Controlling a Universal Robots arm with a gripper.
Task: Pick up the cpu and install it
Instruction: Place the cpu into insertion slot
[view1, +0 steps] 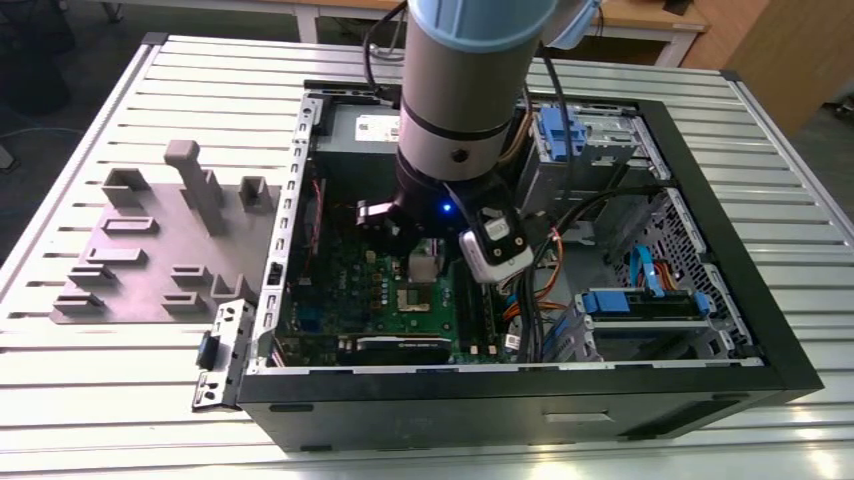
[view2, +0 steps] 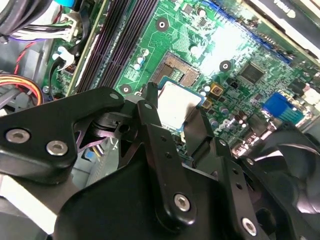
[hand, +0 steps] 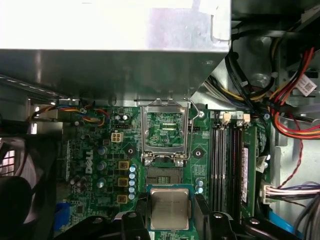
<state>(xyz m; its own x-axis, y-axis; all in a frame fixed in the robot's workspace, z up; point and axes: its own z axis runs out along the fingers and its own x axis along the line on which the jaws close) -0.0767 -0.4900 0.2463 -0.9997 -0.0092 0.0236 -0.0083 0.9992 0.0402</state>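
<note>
The cpu (hand: 170, 207), a flat silver square with a pale rim, sits between my gripper's (hand: 170, 214) two black fingers (hand: 202, 214), which are shut on its edges. It hangs just above the green motherboard (hand: 90, 150), beside the open socket (hand: 161, 175). The socket's shiny metal frame (hand: 165, 131) stands flipped up. In the second wrist view the cpu (view2: 177, 100) shows in the gripper (view2: 175, 114), close to the bare socket (view2: 177, 67). In the exterior view the gripper (view1: 416, 258) reaches down into the open computer case (view1: 694, 200) over the socket (view1: 414, 298).
RAM slots (hand: 227, 160) run beside the socket, and cable bundles (hand: 295, 100) lie past them. A metal power supply box (hand: 115, 50) overhangs the board. A black fan (hand: 17, 180) sits at one side. A grey fixture plate (view1: 147, 260) with slotted blocks lies outside the case, on the exterior view's left.
</note>
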